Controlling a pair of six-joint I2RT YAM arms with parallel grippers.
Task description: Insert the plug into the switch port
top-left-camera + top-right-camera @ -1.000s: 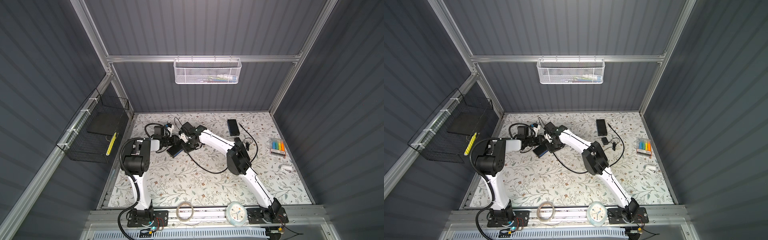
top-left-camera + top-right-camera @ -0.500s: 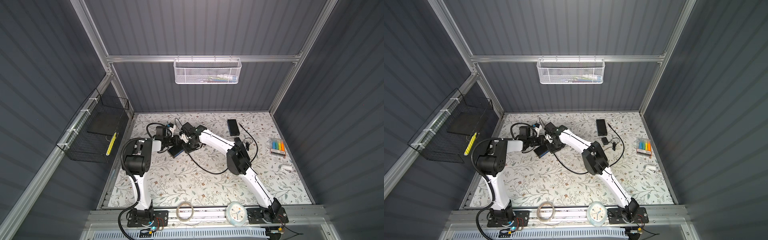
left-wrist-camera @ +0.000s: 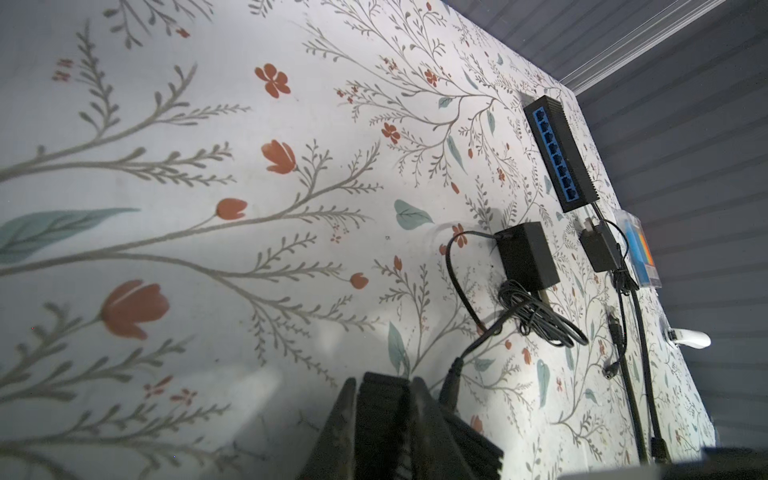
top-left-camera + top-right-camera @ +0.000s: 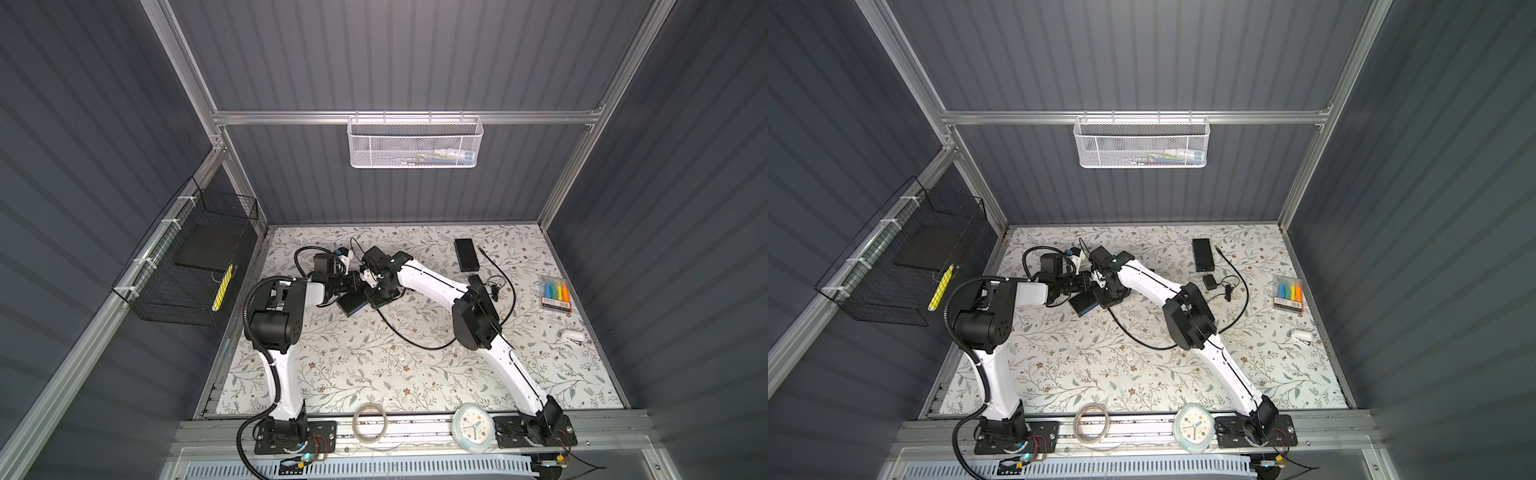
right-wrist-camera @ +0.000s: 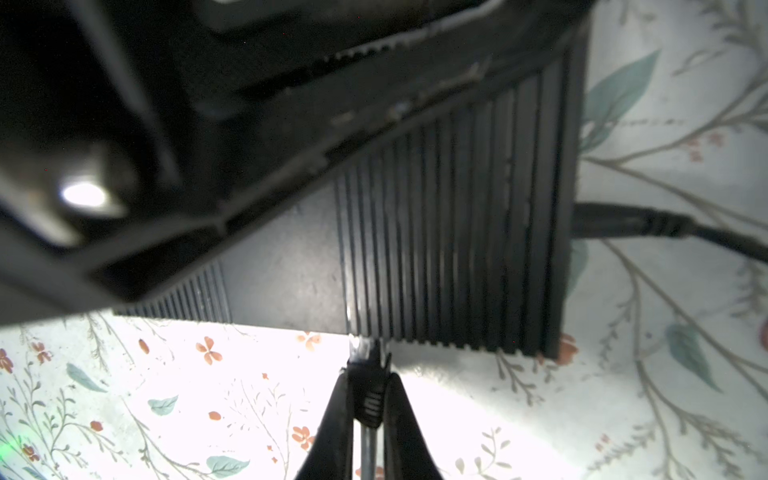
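In both top views the two arms meet at the back left of the floral table. The left gripper reaches in from the left and the right gripper crosses over from the right. Both are at a black switch with a blue face. A black cable loops from there toward the right arm. A second switch lies well apart near the back wall, and a marker pack lies near the right edge.

In the left wrist view, the left gripper is clamped narrow on the ribbed black body of the switch, one finger on each side. A power cord enters the switch just beside the grip. Beyond lie a power adapter and the second switch, showing a row of blue ports.

In the right wrist view, the right gripper is nearly closed, pinching the plug. The plug's clear tip touches the near edge of the switch. Whether it sits in a port cannot be told.
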